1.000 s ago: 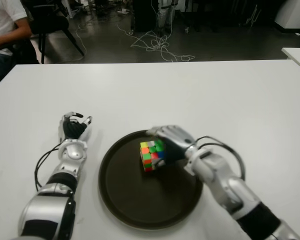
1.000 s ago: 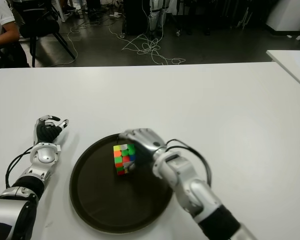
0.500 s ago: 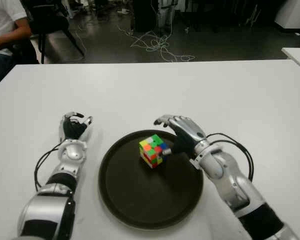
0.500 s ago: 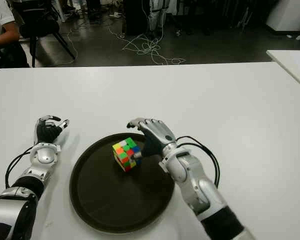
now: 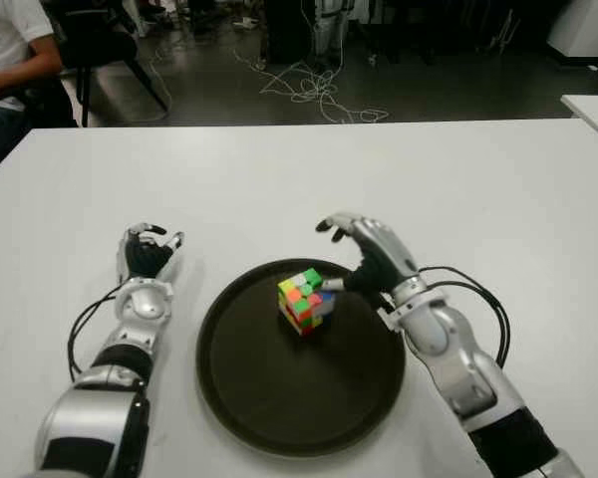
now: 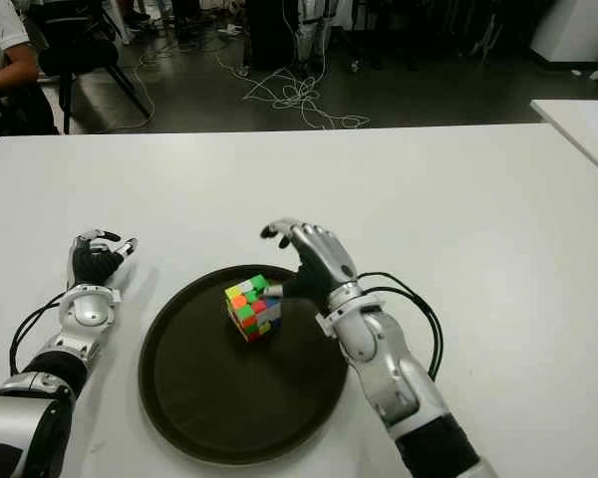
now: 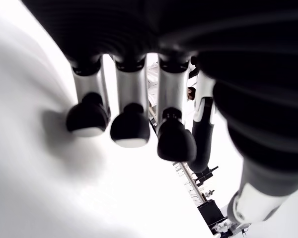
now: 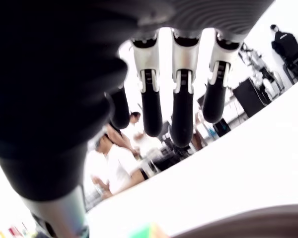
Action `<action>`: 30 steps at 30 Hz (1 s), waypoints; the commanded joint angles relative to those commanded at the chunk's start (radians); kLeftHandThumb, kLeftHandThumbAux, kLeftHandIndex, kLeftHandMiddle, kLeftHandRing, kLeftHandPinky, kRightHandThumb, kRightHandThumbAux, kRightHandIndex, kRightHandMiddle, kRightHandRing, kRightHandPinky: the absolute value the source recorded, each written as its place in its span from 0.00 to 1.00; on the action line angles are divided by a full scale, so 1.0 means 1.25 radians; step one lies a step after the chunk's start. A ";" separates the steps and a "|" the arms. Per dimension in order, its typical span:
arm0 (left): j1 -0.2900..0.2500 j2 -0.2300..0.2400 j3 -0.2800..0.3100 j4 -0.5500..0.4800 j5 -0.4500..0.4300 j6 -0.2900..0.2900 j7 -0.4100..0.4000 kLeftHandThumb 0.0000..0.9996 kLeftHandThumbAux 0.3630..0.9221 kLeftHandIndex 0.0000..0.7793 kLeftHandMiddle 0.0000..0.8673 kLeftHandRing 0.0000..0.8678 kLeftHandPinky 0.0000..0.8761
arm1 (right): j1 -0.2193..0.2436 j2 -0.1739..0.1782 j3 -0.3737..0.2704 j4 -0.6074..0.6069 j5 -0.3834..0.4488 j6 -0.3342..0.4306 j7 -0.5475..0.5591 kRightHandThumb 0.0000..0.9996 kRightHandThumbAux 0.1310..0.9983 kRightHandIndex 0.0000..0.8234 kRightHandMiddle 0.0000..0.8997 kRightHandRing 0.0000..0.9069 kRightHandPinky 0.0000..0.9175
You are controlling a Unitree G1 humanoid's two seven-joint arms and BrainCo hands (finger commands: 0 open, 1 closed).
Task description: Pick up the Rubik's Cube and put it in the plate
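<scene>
Rubik's Cube (image 5: 304, 300) sat inside the plate (image 5: 269, 408), a bit toward twelve o'clock of the plate's middle, turned at an angle but lying flat on a face (probably just how it settled when let go). So the drop-off looked done to me.

Right hand (image 5: 372, 254) hovered at about two o'clock of the cube, over the plate's far rim, fingers (image 8: 182, 115) spread and holding nothing; only the thumb tip showed close to the cube, and I couldn't tell if it touched. My guess was that it was open like that so the cube could stay put while the arm cleared off.

Left hand (image 5: 147, 255) showed at nine o'clock of the plate, idle, fingers curled with nothing in them.

Plate was a dark round tray on a plain white table (image 5: 498, 189). Past the far edge: dark floor, a tangle of white cables (image 5: 314, 90), a chair (image 5: 105, 45), and a seated person (image 5: 10, 50) at ten o'clock.
</scene>
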 joint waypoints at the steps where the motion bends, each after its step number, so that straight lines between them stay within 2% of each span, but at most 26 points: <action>1: 0.000 0.000 0.000 0.000 0.000 0.001 0.002 0.71 0.61 0.57 0.98 0.98 0.96 | 0.000 0.000 -0.002 0.002 0.004 -0.007 -0.003 0.00 0.82 0.62 0.67 0.64 0.60; 3: 0.000 -0.001 -0.001 -0.001 0.001 0.002 0.006 0.71 0.61 0.57 0.98 0.98 0.96 | 0.002 -0.003 -0.009 -0.003 0.013 -0.019 -0.007 0.00 0.82 0.64 0.71 0.70 0.66; 7: -0.001 -0.002 -0.002 -0.002 0.003 0.006 0.009 0.71 0.61 0.57 0.98 0.98 0.96 | 0.007 -0.008 -0.025 -0.021 0.022 -0.032 -0.014 0.00 0.80 0.64 0.73 0.73 0.68; 9: -0.002 -0.003 -0.003 -0.003 0.003 0.011 0.008 0.71 0.61 0.57 0.97 0.97 0.95 | 0.010 -0.010 -0.039 -0.032 0.024 -0.041 -0.027 0.00 0.77 0.60 0.72 0.75 0.71; 13: -0.003 -0.001 -0.002 -0.005 0.001 0.016 0.001 0.71 0.61 0.57 0.97 0.97 0.94 | 0.015 -0.012 -0.063 -0.032 0.039 -0.061 -0.046 0.00 0.76 0.59 0.72 0.76 0.74; 18: -0.002 0.002 0.001 -0.003 -0.003 0.015 -0.012 0.71 0.61 0.57 0.96 0.96 0.94 | 0.029 -0.044 -0.133 -0.008 0.105 -0.129 -0.055 0.00 0.76 0.60 0.75 0.79 0.78; 23: -0.002 0.006 0.004 -0.002 -0.005 0.010 -0.018 0.71 0.61 0.57 0.97 0.97 0.95 | 0.050 -0.050 -0.174 0.023 0.149 -0.182 -0.067 0.03 0.78 0.67 0.81 0.85 0.85; 25: -0.001 0.007 0.005 -0.002 -0.005 0.010 -0.019 0.71 0.61 0.57 0.97 0.97 0.95 | 0.053 -0.050 -0.179 0.029 0.154 -0.192 -0.069 0.05 0.77 0.68 0.82 0.86 0.86; 30: 0.002 0.015 0.009 0.001 -0.010 0.004 -0.032 0.71 0.61 0.57 0.97 0.97 0.94 | 0.084 -0.026 -0.208 0.035 0.181 -0.184 -0.093 0.11 0.77 0.73 0.87 0.90 0.89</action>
